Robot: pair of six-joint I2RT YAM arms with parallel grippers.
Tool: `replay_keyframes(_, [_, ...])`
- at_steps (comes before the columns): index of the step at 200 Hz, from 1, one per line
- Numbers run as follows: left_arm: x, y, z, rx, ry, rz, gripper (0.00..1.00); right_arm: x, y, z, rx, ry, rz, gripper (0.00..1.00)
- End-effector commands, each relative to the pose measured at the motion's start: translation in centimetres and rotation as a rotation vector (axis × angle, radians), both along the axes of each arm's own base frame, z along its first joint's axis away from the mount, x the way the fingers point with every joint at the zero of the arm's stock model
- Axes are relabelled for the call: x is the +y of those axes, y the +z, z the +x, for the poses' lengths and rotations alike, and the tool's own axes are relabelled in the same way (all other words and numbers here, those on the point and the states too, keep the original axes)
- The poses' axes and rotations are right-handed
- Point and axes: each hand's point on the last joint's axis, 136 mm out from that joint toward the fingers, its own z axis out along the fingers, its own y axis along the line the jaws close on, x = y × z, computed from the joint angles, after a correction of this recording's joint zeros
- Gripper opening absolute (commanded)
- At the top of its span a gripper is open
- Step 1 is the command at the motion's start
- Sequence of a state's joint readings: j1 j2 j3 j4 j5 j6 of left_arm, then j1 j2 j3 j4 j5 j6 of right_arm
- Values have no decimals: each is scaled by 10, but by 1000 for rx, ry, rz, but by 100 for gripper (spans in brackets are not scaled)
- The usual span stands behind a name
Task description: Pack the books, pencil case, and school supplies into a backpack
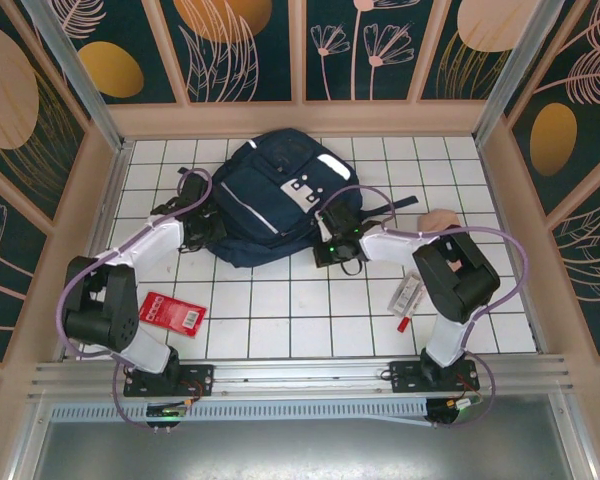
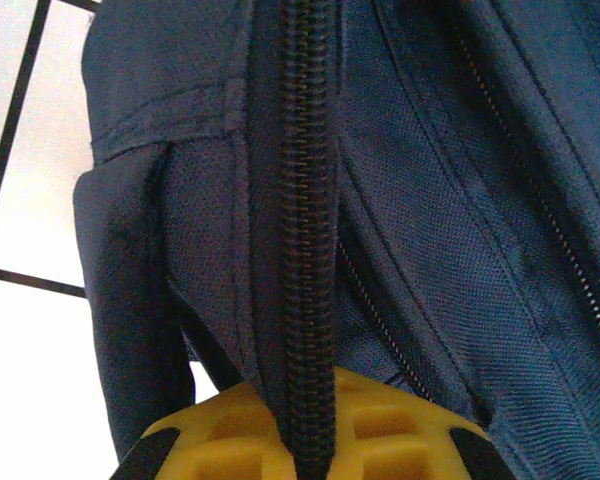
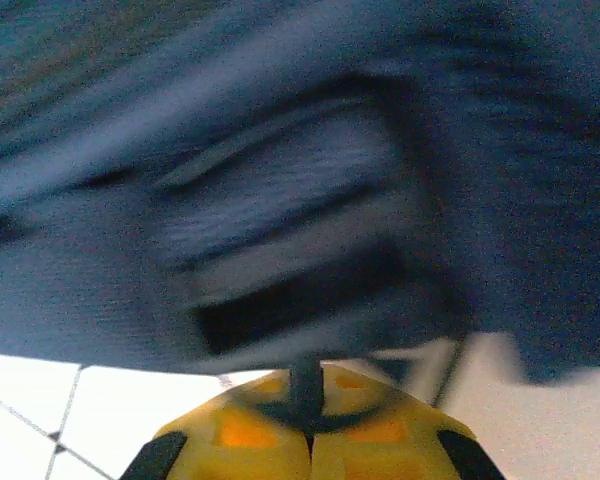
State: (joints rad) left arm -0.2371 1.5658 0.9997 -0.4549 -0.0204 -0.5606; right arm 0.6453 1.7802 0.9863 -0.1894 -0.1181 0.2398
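On the far tiles [image 1: 280, 300], the left gripper [image 2: 310, 440] is pinching the navy backpack [image 1: 270, 200] by its zipper [image 2: 305, 250], while the right gripper [image 3: 308, 420] is clamping its thin dark tab [image 3: 305, 385].

One navy backpack [image 1: 275, 200] lies at the far middle of the tabletop [image 1: 280, 320]. There is one red booklet [image 1: 172, 313] at the near left. One peach-pink pencil case [image 1: 438, 219] sits at the right, partly hidden. At the near right are one whitish packet [image 1: 408, 291] and one pen [image 1: 404, 323], its red end showing just beside the packet. Two robot arms reach in: one left arm [image 1: 145, 245] and one right arm [image 1: 450, 275].
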Motion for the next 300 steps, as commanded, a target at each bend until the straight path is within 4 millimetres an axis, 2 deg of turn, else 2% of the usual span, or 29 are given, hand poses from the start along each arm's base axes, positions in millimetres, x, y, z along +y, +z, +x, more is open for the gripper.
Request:
replay_keyframes(1, [20,0,1,18,-38,115,0,-51,-4,30,-41,-143,-156,0])
replay_keyframes(15, [23,-4,0,29,-50,133,0,-55,1,39,-46,-166,-155,0])
replay_keyframes(19, [23,-5,0,32,-54,138,0,-66,2,46,-44,-202,-156,0])
replay_keyframes(31, [23,-6,-2,37,-66,145,0,-78,5,54,-39,-251,-160,0])
replay_keyframes(51, [17,-6,-3,7,-98,115,0,-92,6,59,-25,-294,-152,0])
replay_keyframes(65, [15,-5,-6,13,-126,112,0,-96,7,59,-18,-292,-140,6])
replay_keyframes(82, [-13,-1,-15,39,-233,-12,0,-92,12,56,-22,-260,-110,17])
replay_keyframes(103, [-62,21,-32,-6,-409,-113,19,-84,26,49,-48,-206,-49,27])
replay_keyframes(112, [-78,32,-39,-27,-464,-109,27,-84,36,47,-75,-188,-36,29])
replay_keyframes(124, [-96,47,-49,-43,-530,-148,31,-89,45,43,-106,-184,-39,31])
replay_keyframes(149, [-110,80,-51,-157,-634,-68,37,-98,74,44,-202,-202,-45,34])
replay_keyframes(179, [-129,103,-46,-281,-840,124,48,-116,126,56,-392,-296,-43,43])
replay_keyframes(190, [-138,106,-40,-305,-888,159,49,-134,154,63,-510,-397,-65,46])
replay_keyframes(212, [-167,106,-26,-343,-967,183,50,-177,202,59,-710,-608,-82,61])
replay_keyframes(230, [-197,107,-18,-368,-1018,203,52,-196,219,53,-787,-692,-70,73])
replay_keyframes(245, [-218,101,-6,-339,-993,195,52,-202,217,53,-770,-706,-61,79])
replay_keyframes(249, [-224,91,-2,-313,-980,197,52,-204,216,52,-761,-713,-64,80])
replay_keyframes(267, [-244,80,13,-290,-915,204,53,-214,207,49,-720,-764,-81,86])
replay_keyframes(287, [-248,61,29,-243,-788,206,56,-218,198,47,-692,-769,-74,87])
replay_keyframes(300, [-248,39,36,-179,-725,214,56,-212,195,46,-675,-733,-32,87])
